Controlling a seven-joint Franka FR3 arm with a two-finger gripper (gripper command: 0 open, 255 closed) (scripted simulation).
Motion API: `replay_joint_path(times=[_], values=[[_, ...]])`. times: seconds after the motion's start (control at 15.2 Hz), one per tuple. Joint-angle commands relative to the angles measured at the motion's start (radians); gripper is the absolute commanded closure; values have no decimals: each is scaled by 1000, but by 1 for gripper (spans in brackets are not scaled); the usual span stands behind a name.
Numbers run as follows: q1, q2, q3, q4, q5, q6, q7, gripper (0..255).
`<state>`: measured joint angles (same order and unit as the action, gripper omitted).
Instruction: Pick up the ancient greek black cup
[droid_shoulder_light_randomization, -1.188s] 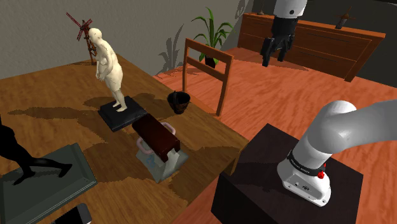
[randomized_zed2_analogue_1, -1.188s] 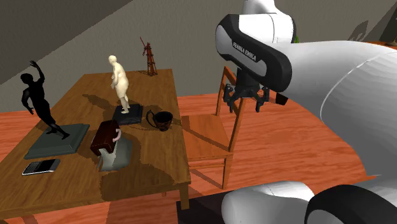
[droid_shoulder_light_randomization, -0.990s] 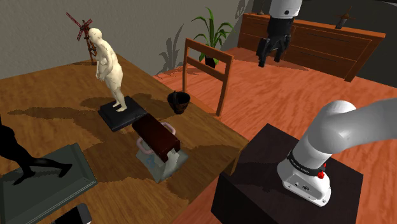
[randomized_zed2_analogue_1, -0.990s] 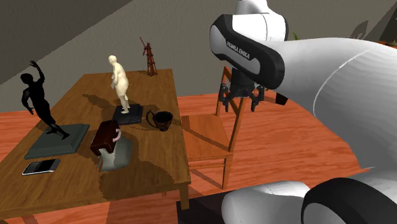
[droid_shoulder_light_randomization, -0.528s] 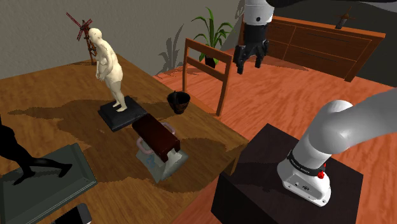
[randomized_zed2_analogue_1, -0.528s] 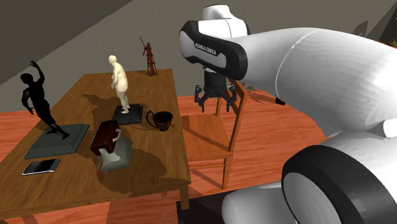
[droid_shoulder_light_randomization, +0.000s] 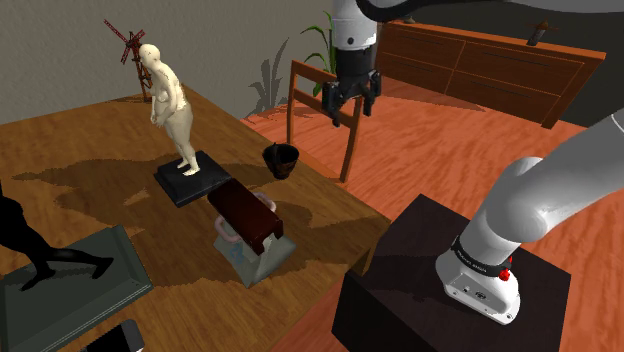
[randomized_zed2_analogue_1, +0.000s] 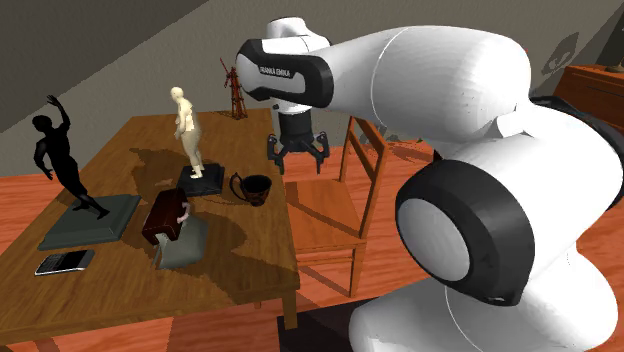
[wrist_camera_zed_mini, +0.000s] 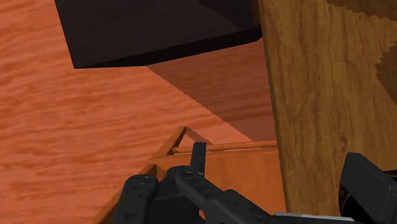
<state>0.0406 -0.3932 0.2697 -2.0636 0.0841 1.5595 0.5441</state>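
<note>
Claw (droid_shoulder_light_randomization: 347, 106) is recorded as open with nothing held, poised above the wooden chair (droid_shoulder_light_randomization: 312, 76) and well apart from the target. The black cup (droid_shoulder_light_randomization: 283, 160) is found upright on the table (droid_shoulder_light_randomization: 310, 200), near the edge facing the chair and just beside the dark base (droid_shoulder_light_randomization: 192, 178) of the pale statue (droid_shoulder_light_randomization: 167, 100). The approach step is judged to be in hand. Next, the claw would need to be carried over the cup, lowered, and closed upon its wall.

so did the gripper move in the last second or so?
Yes. In the shoulder view the gripper swung left, from in front of the dresser across to the chair, closer to the black cup.
</note>
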Motion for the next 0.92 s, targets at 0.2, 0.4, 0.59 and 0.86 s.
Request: replay_joint_path(times=[0.2,0.4,0.59,0.86], values=[[18,184,86,142,-12,15,130,0],[35,304,129,244,-37,13,207,0],[62,433,164,361,-74,0,285,0],[109,589,189,517,-125,-30,368,0]])
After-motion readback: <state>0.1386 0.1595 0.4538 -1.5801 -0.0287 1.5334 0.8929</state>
